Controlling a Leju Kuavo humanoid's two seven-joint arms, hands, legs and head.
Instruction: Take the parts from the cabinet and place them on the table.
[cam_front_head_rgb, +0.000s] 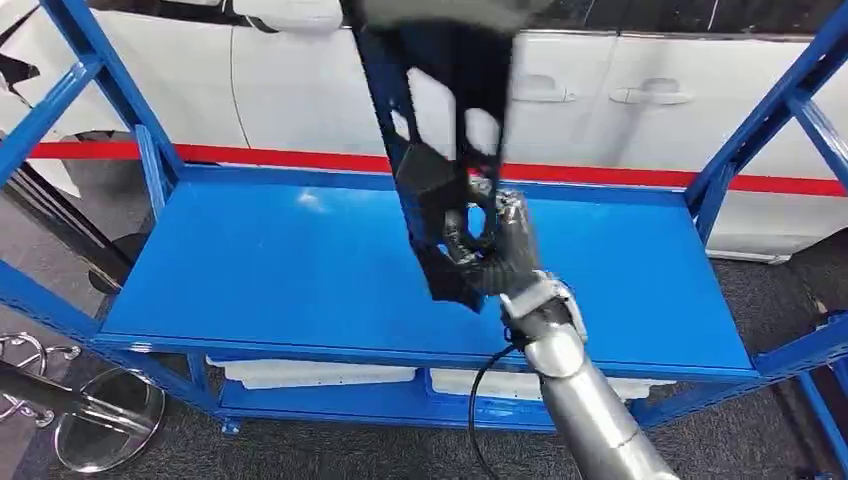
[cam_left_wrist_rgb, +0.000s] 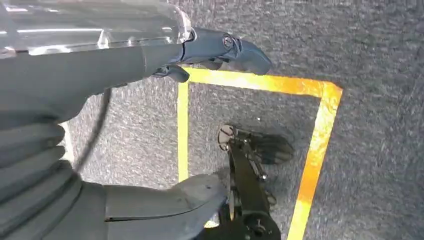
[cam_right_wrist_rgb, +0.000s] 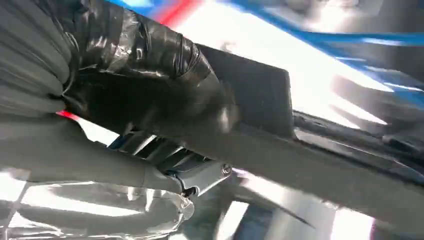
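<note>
Right hand (cam_front_head_rgb: 487, 245) fingers wrapped around black part (cam_front_head_rgb: 440, 150), top cut off | left hand (cam_left_wrist_rgb: 150, 125) fingers apart, holding nothing

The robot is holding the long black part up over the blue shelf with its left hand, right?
Not quite. It's the right hand that holds the black part up over the blue shelf; the head view shows that arm coming in from the right. The left hand hangs over the grey floor and holds nothing.
</note>
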